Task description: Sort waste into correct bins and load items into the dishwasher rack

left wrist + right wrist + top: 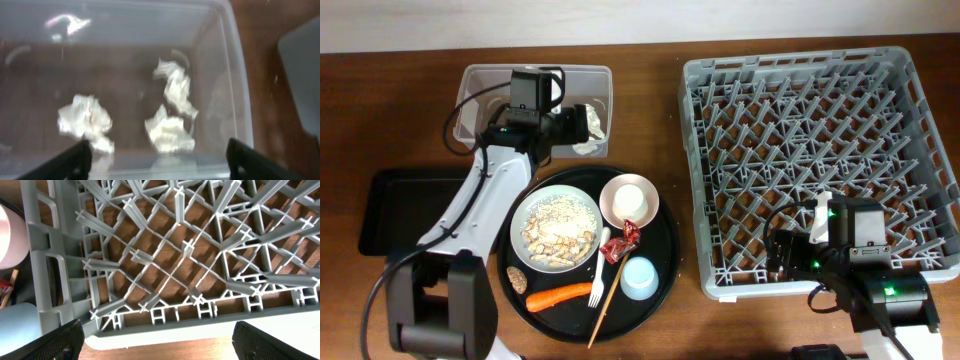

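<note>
My left gripper (570, 125) is open and empty above the clear tub (480, 80). In the left wrist view its fingers (160, 162) frame three crumpled napkins (170, 135) lying in the tub (235, 100). The black rectangular tray (410, 200) lies at the left. The plate (557, 228) holds rice-like scraps. Beside it are the pink bowl (629, 198) with a pale cup in it, the foil wrapper (623, 240), blue cup (640, 277), carrot (560, 295), brown lump (517, 278), fork (599, 268) and chopstick (603, 300). My right gripper (782, 255) is open and empty over the front left edge of the dishwasher rack (820, 150), also in the right wrist view (175, 255).
The dishes and waste sit on a large round black tray (665, 250) between the tub and the rack. The right wrist view shows the pink bowl (10, 235) and blue cup (17, 325) at its left edge. Brown table wood surrounds everything.
</note>
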`<state>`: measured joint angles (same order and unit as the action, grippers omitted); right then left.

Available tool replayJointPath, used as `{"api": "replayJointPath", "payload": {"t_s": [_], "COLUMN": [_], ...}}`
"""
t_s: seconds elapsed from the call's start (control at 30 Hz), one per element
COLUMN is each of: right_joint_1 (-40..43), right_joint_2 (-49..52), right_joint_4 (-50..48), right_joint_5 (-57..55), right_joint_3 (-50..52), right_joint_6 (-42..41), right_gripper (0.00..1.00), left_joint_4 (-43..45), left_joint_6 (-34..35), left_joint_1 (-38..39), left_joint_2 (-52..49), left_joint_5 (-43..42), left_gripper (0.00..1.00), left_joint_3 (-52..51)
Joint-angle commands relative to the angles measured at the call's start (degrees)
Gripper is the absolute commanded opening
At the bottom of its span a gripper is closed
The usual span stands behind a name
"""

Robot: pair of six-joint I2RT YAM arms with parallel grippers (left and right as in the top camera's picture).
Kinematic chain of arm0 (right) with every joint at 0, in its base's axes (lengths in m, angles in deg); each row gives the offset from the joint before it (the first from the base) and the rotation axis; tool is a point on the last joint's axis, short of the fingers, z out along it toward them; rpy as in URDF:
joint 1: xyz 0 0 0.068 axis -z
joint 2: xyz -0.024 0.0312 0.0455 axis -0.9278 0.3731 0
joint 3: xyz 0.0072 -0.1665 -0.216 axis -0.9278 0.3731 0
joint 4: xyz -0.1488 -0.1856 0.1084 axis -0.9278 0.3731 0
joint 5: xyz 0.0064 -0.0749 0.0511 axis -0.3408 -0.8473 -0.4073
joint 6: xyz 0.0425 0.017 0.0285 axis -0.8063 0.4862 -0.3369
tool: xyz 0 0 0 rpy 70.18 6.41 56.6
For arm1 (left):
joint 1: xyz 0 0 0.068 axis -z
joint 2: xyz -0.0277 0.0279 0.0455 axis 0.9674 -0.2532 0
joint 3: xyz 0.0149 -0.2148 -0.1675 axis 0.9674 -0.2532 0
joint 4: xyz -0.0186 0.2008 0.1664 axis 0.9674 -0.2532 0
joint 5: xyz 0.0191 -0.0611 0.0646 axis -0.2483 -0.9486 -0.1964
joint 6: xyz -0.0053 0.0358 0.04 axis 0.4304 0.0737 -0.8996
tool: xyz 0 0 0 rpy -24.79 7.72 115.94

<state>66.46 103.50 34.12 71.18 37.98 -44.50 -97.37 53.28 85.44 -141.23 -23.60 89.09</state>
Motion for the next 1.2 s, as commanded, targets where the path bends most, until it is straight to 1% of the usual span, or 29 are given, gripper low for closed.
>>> {"api": "replayJointPath", "payload": {"t_s": [0.0, 0.03, 0.07, 0.1, 0.13, 0.17, 0.2, 0.23, 0.3, 0.33, 0.4, 0.47, 0.57, 0.6, 0.7, 0.9, 0.93, 1.0, 1.03, 1.1, 1.17], "right_joint_1": [0.2, 0.1, 0.1, 0.0, -0.2, -2.3, -6.4, -8.6, -18.1, -21.3, -29.5, -33.7, -38.7, -39.3, -39.6, -39.6, -39.6, -39.6, -39.6, -39.6, -39.6], "right_joint_2": [-0.2, -0.2, 0.6, 2.4, 4.9, 9.9, 15.6, 18.2, 28.5, 32.6, 44.3, 50.2, 56.2, 57.4, 61.8, 68.0, 68.1, 68.1, 68.1, 68.1, 68.1], "right_joint_4": [-0.8, -1.7, -1.4, 0.1, 2.2, 5.6, 8.4, 9.4, 10.6, 10.5, 8.5, 4.0, -2.6, -4.0, -7.2, -9.5, -9.6, -10.2, -10.2, -10.1, -10.2], "right_joint_5": [4.5, 6.8, 7.5, 7.5, 7.5, 7.5, 7.3, 7.0, 6.2, 5.5, 5.5, 5.4, -1.3, -1.4, -1.9, -2.1, -2.3, -2.3, -2.3, -2.3, -2.3], "right_joint_3": [-0.9, -1.2, -2.8, -5.8, -9.5, -16.7, -24.3, -27.6, -38.4, -41.0, -44.9, -45.0, -45.0, -45.0, -45.0, -45.0, -45.0, -45.0, -45.0, -45.0, -45.0], "right_joint_6": [-0.5, -0.4, -0.2, 0.9, 1.9, 3.7, 4.3, 4.3, 4.3, 4.3, 4.3, 3.8, 2.1, 2.1, -1.9, -3.1, -3.5, -3.5, -3.5, -3.5, -3.5], "right_gripper": [0.98, 0.98, 0.98, 0.98, 0.98, 0.98, 0.98, 0.98, 0.98, 0.98, 0.99, 0.98, 0.98, 0.98, 0.98, 1.0, 0.88, 0.85, 0.81, 0.77, 0.68], "left_joint_4": [-20.0, -26.8, -34.6, -39.7, -42.8, -45.5, -48.4, -49.5, -52.0, -52.2, -52.2, -52.2, -52.0, -51.9, -51.9, -51.7, -51.7, -51.7, -51.7, -51.7, -51.7], "left_joint_6": [0.2, 2.7, 6.6, 9.6, 10.7, 11.1, 11.8, 12.4, 12.9, 12.9, 12.8, 12.8, 12.8, 12.8, 12.8, 12.8, 12.8, 12.8, 12.8, 12.8, 12.8], "left_joint_1": [-0.1, -0.2, -1.1, -2.6, -3.7, -4.8, -6.2, -7.0, -10.3, -11.4, -13.2, -14.5, -16.3, -16.5, -16.5, -16.5, -16.5, -16.5, -16.5, -16.5, -16.5], "left_joint_2": [9.1, 10.5, 10.9, 10.9, 10.9, 10.9, 10.9, 10.9, 10.9, 10.9, 10.9, 10.9, 10.9, 10.9, 10.9, 10.9, 10.9, 10.9, 10.9, 10.9, 10.9], "left_joint_5": [0.0, 0.1, 0.0, -0.1, -0.1, 0.0, 0.0, 0.0, 0.0, 0.0, 0.0, 0.1, 1.1, 1.1, 1.1, 1.1, 1.1, 1.1, 1.1, 1.1, 1.1], "left_gripper": [0.99, 0.99, 0.99, 0.99, 0.99, 0.99, 0.99, 0.99, 0.99, 0.99, 0.99, 0.99, 0.99, 0.99, 0.99, 0.99, 0.99, 0.99, 0.99, 0.99, 0.99], "left_joint_3": [0.9, 0.9, 0.8, 0.7, 0.7, 0.7, 0.7, 0.6, 0.2, -0.2, -1.8, -1.8, -1.8, -1.8, -1.8, -1.8, -1.8, -1.8, -1.8, -1.8, -1.8]}}
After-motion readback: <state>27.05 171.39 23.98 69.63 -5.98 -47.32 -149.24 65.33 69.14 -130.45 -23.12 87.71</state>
